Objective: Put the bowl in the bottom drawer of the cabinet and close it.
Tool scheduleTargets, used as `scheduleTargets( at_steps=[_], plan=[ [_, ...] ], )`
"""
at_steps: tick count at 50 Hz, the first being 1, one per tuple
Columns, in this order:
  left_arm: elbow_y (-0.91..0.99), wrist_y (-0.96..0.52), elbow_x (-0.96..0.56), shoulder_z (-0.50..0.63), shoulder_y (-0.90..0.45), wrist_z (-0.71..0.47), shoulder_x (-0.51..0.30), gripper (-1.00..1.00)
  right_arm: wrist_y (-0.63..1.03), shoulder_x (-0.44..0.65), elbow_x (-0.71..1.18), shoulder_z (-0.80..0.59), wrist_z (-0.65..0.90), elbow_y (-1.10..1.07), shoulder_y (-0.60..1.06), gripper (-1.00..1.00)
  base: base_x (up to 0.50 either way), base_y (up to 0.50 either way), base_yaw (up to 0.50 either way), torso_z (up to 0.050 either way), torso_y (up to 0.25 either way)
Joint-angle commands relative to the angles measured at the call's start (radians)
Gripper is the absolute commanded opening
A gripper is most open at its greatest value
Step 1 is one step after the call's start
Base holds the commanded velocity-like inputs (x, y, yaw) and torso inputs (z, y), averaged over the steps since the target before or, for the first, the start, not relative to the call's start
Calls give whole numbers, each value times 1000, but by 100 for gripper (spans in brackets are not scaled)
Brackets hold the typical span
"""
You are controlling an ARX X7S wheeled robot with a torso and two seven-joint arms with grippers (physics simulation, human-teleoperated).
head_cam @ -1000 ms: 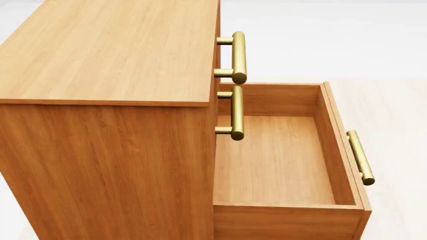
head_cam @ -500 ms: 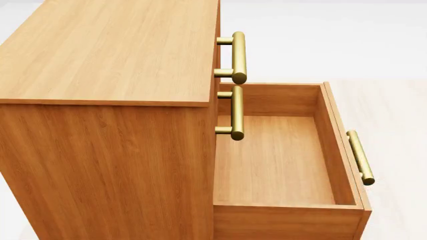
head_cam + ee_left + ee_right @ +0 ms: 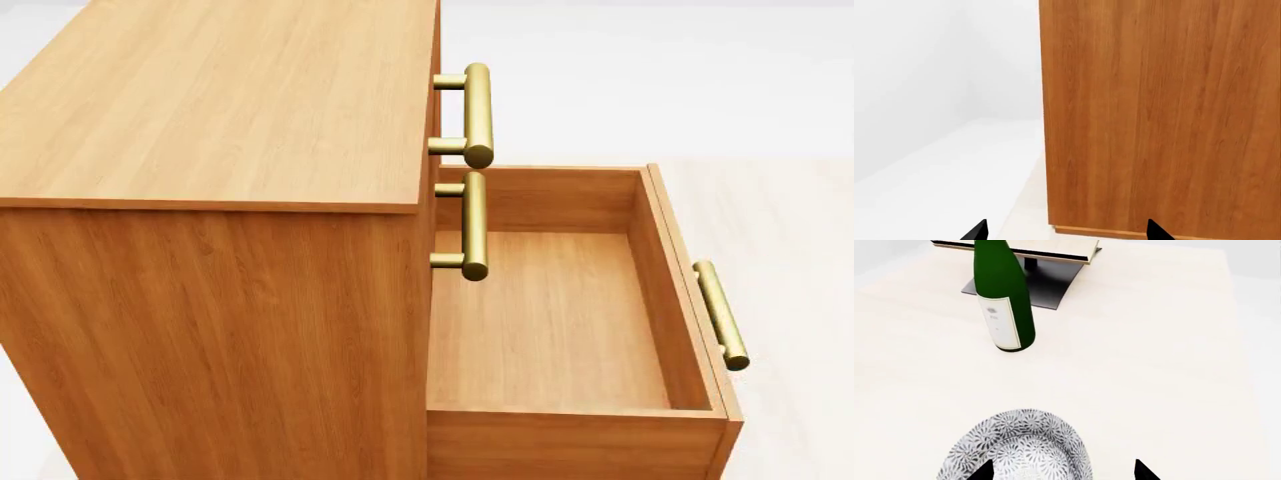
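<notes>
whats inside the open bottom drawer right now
Nothing: the pulled-out warm-brown wooden bottom drawer shows only its bare floor in the head view. Its innermost end is hidden beneath the orange-brown wooden cabinet.

Head view high over the cabinet; left wrist close against its side; right wrist elsewhere.

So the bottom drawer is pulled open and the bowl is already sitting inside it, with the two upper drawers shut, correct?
Not quite. The bottom drawer is open and the two upper ones are shut, but the head view shows it empty. The bowl is not in it: in the right wrist view it sits on the pale surface near the green bottle, just ahead of the right claw.
</notes>
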Motion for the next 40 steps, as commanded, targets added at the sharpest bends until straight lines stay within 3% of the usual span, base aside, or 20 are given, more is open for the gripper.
scheduleTargets(
  at_steps=[1,40],
  plan=[
    [9,-4,-1,2,3,-5,-4,100,4,-1,1,23,12,35,11,100,0,0,0,0,0],
    [-4,4,-5,10,-5,-10,-9,100,-19,11,19,79,-9,164,24,100,0,0,0,0,0]
  ],
)
